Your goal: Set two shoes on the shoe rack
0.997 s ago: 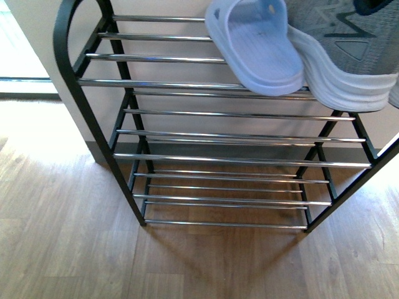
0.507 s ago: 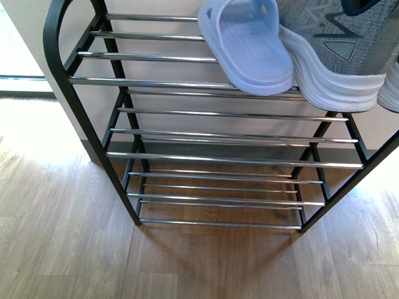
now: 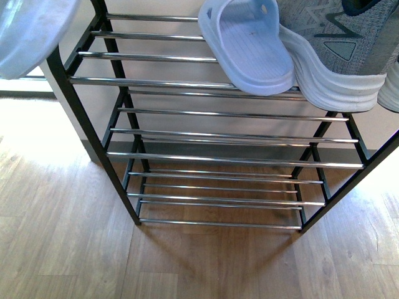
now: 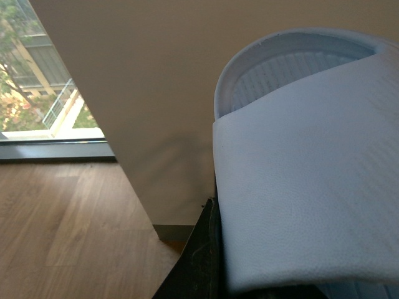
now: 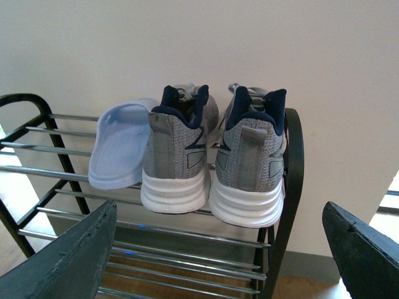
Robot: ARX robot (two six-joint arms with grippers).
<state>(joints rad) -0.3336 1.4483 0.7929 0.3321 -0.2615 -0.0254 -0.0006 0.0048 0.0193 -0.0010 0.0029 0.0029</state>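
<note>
The left gripper carries the second sandal [image 3: 31, 34] near the rack's [image 3: 93, 80] left end; its fingers are shut on it. It should lower it flat beside the first sandal [image 3: 249, 50]. The right gripper [image 5: 218, 249] hangs open before the sneakers [image 5: 212, 156].

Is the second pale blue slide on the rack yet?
No. It hangs beside the shoe rack's upper left corner, carried at the left wrist; its mate sits on top.

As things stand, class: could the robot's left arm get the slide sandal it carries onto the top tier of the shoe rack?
Probably yes: the top tier left of the resting sandal shows bare rods, and the carried sandal is already at that end.
</note>
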